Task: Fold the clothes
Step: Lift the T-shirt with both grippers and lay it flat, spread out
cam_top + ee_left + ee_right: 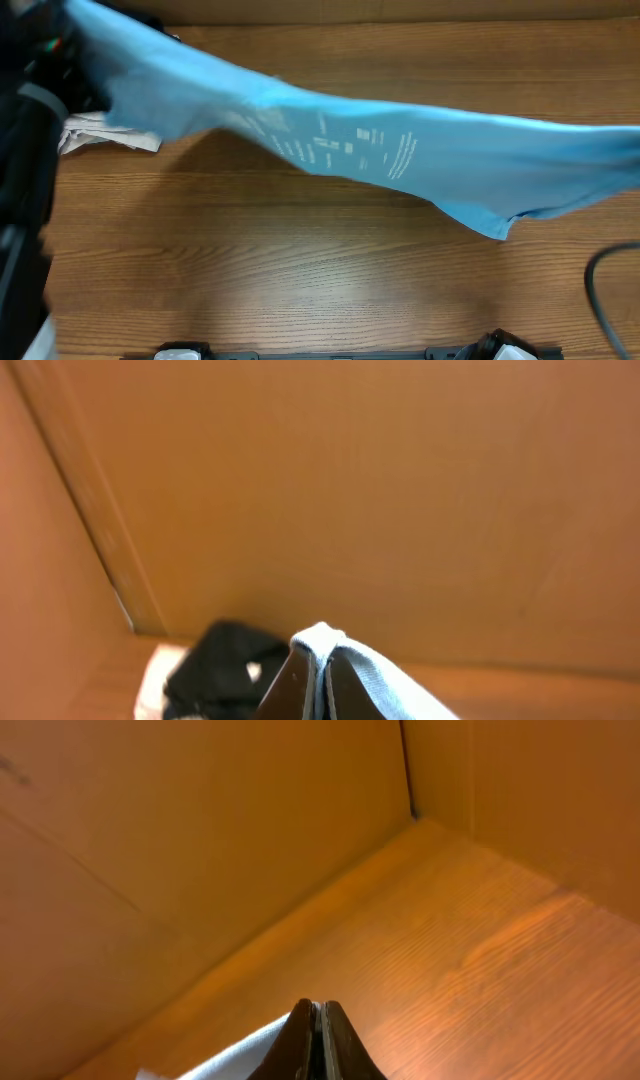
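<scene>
Overhead, T-shirt: the sky-blue T-shirt (pixel 400 150) hangs stretched above the table (pixel 300 270), running from the dark left arm (pixel 25 170) to the right edge, with small pale lettering mid-span.
Overhead, beige garment: the beige garment (pixel 100 135) lies crumpled on the table under the shirt's left end.
Left wrist, fingers: the left gripper (pixel 322 660) is pressed together on a fold of T-shirt (pixel 385 685), which bulges over the tips and trails to their right.
Left wrist, black garment: the black garment (pixel 220 670) lies left of the fingers, by the brown wall (pixel 350 490).
Right wrist, fingers: the right gripper (pixel 317 1020) is squeezed tight on the T-shirt (pixel 235 1055), with pale cloth emerging to its left.
Right wrist, table: wood grain shows beyond and right of the tips.
</scene>
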